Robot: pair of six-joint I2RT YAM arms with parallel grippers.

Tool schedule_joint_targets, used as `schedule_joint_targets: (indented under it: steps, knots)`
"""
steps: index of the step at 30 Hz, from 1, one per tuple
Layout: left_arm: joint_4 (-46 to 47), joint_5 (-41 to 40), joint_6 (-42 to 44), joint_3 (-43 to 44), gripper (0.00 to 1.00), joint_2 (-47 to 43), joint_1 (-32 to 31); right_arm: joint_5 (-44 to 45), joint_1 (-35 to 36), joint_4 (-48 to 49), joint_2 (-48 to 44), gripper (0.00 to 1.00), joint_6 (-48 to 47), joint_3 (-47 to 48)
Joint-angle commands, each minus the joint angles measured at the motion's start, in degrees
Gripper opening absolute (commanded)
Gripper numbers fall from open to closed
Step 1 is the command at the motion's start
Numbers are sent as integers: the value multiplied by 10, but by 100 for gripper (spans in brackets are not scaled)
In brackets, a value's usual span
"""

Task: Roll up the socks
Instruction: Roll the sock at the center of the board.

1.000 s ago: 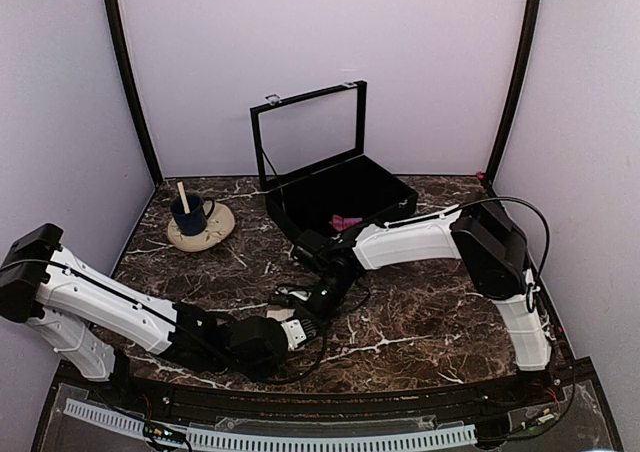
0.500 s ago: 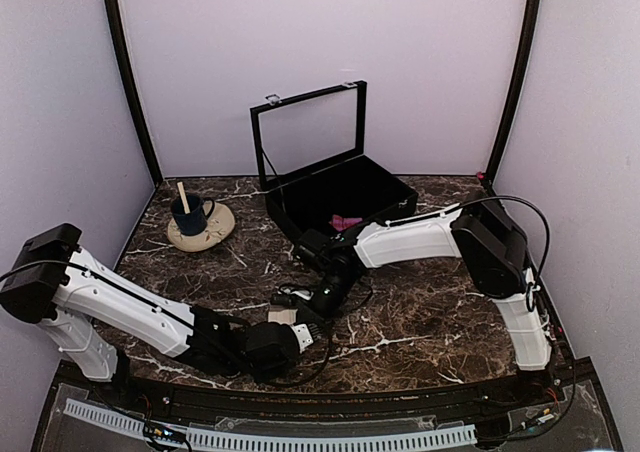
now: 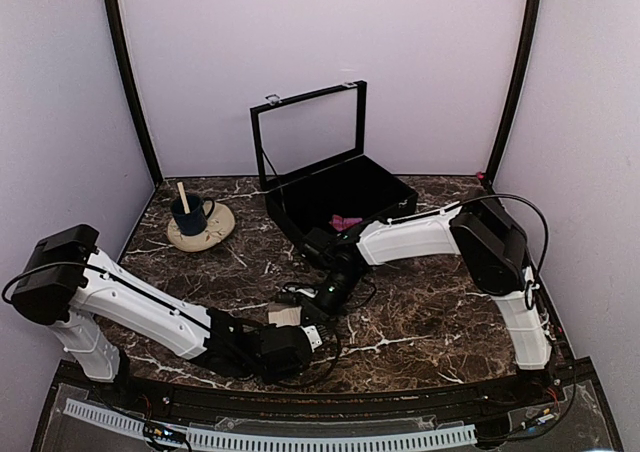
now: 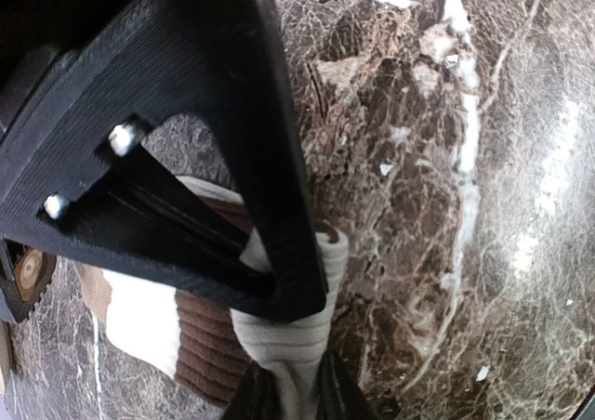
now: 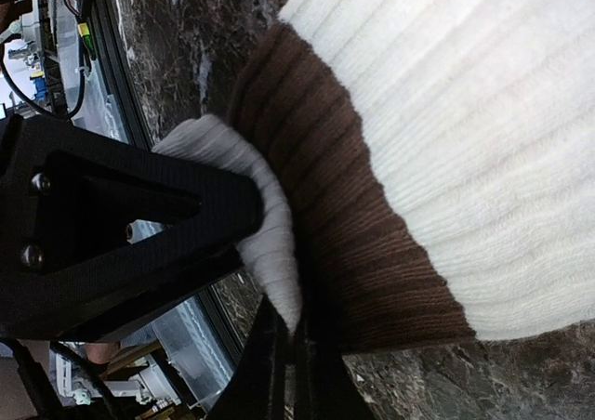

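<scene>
The cream sock [image 5: 465, 141], ribbed with a brown band across it, lies on the dark marbled counter [image 3: 430, 322] near the front edge, between the two arms. The right tool [image 5: 293, 369] reaches in from the right and is pressed together on a thin fold of the sock's pale edge; the cloth runs straight down into its tips. The left tool [image 3: 308, 334] comes in low from the left and sits right at the same sock. One of its black fingers [image 4: 214, 141] lies over the cloth, with a pale fold showing just behind it. Whether that tool is pinching the sock or only resting on it cannot be told, since only one finger shows clearly.

The pink sock [image 3: 347, 222] is farther back, lying inside the open black case [image 3: 285, 215], whose lid stands upright. Well to the left of the case, a dark blue cup [image 3: 189, 215] stands on a beige saucer [image 3: 215, 230] — a light stick leans out of the cup.
</scene>
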Motion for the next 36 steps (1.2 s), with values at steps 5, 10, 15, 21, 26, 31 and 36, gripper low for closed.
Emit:
schedule_joint_targets:
  steps: [5,10,15,21,26,31,36]
  knots:
    - [-40,74,-14,3,6,24,35,-46,0,-3,9,0,-6,-12]
    - [-41,145,2,8,0,26,58,-50,-3,9,5,0,-1,-27]
    - [-62,197,19,26,0,26,77,-49,-6,15,4,3,2,-35]
    - [-95,255,26,44,0,16,105,-44,-13,35,-4,20,9,-47]
    - [-125,296,32,54,0,8,129,-41,-20,55,-15,28,18,-60]
    - [-143,339,34,59,0,-4,161,-37,-28,86,-34,33,31,-82]
    - [-163,385,34,66,0,-4,196,-37,-38,118,-57,37,45,-109]
